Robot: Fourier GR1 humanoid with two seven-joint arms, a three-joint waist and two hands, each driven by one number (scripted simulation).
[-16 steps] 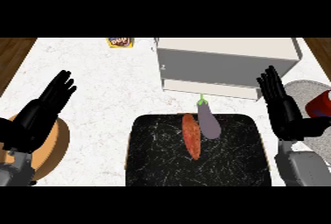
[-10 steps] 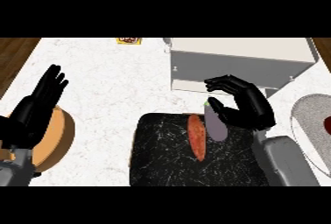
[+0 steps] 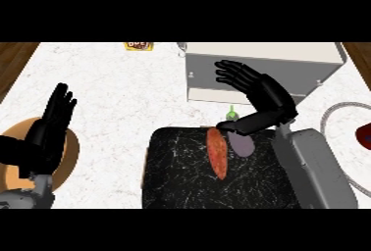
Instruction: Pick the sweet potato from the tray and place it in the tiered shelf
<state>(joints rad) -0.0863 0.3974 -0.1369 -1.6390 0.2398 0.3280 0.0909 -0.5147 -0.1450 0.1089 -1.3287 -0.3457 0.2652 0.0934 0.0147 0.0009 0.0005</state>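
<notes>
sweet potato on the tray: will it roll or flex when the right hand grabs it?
The sweet potato looks long, tapered and solid, so it probably stays stiff. Its rounded body may roll sideways if nudged. The eggplant lies close on its right, so the fingers of the open right hand may bump that. The black tray looks flat.

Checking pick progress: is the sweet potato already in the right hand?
No. The sweet potato lies on the black tray, while the open right hand hovers above it.
</notes>
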